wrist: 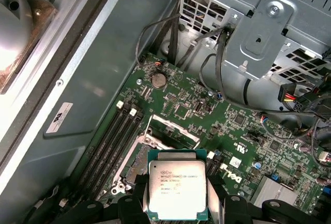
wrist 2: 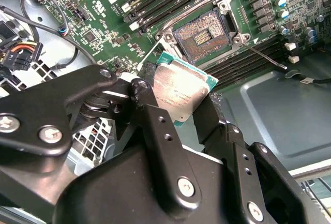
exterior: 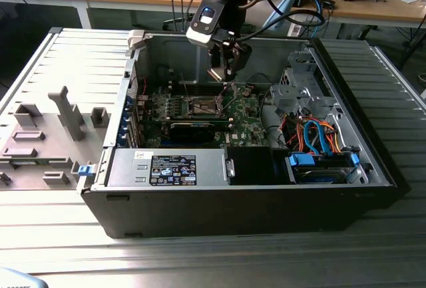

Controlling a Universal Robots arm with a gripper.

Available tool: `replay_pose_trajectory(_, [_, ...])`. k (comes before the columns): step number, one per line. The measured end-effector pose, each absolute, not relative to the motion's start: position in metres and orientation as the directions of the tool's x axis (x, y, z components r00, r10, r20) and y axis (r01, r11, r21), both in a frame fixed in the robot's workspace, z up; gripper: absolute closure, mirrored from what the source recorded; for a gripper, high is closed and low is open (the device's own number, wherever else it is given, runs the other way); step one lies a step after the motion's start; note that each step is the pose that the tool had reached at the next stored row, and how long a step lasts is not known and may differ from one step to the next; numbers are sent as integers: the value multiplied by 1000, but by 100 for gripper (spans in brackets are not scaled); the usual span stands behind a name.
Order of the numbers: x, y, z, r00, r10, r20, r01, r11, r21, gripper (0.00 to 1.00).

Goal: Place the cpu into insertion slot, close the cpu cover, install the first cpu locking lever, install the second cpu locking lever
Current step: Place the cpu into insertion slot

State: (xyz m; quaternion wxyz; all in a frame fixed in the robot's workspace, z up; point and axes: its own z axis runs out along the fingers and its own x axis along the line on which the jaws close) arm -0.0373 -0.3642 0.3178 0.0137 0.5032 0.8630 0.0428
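The fingers [wrist 2: 156,131] are clamping the cpu [wrist 2: 181,87] by two opposite edges, holding it in the air inside the open computer case [exterior: 200,208], above the green board [wrist: 227,120] and near the insertion slot [wrist 2: 203,34], apart from it. The chip is hanging tilted, silver top facing both wrist views, its slightly longer sides running along the fingers.

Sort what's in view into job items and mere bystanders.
Job:
gripper, holding the cpu
insertion slot, empty
cpu cover
locking lever

Bystanders:
drive cage
orange and blue cables
long black card
grey fixture blocks
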Motion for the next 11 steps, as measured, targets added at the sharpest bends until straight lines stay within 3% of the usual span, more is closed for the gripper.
replay_pose_trajectory(4, [-37, -364, 318, -491, 871, 11, 869, 488, 83, 46])
replay_pose_trajectory(9, [-37, -364, 318, -491, 868, -78, 869, 495, 33, 46])
replay_pose_trajectory(11, [-37, -364, 318, -491, 867, -79, 868, 495, 32, 46])
